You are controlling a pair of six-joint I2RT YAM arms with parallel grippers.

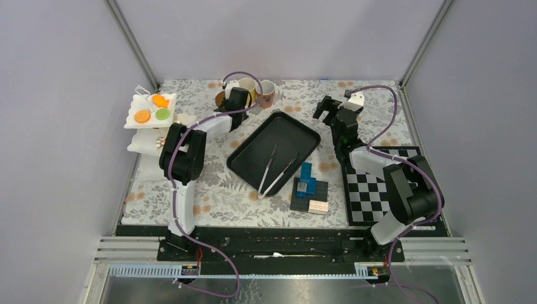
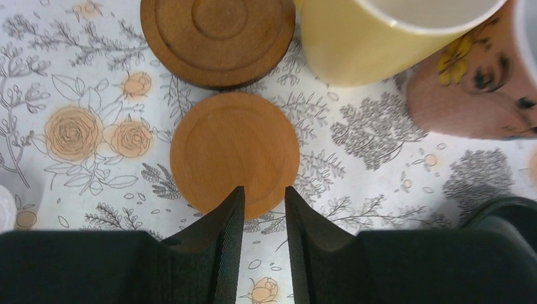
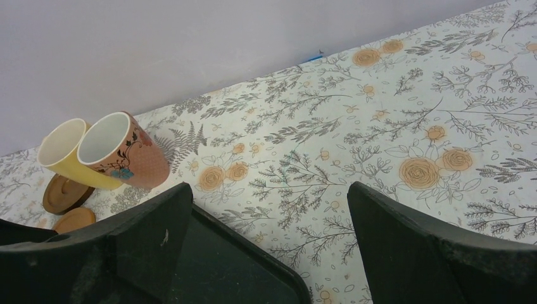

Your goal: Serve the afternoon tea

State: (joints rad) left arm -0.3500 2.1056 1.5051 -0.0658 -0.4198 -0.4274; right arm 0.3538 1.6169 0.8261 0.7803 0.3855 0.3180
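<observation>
We see our left gripper [image 2: 263, 190] narrowly parted over the near edge of the lighter coaster [image 2: 234, 149], holding nothing; our right gripper [image 3: 269, 190] gapes wide.

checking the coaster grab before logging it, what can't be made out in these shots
Left wrist: whether the left gripper touches the light brown round wooden coaster; its own fingers cover the near edge.
Top view: lower tier of the white stand, hidden under its upper plate.
Left wrist: yellow mug, cut off by the top edge.
</observation>
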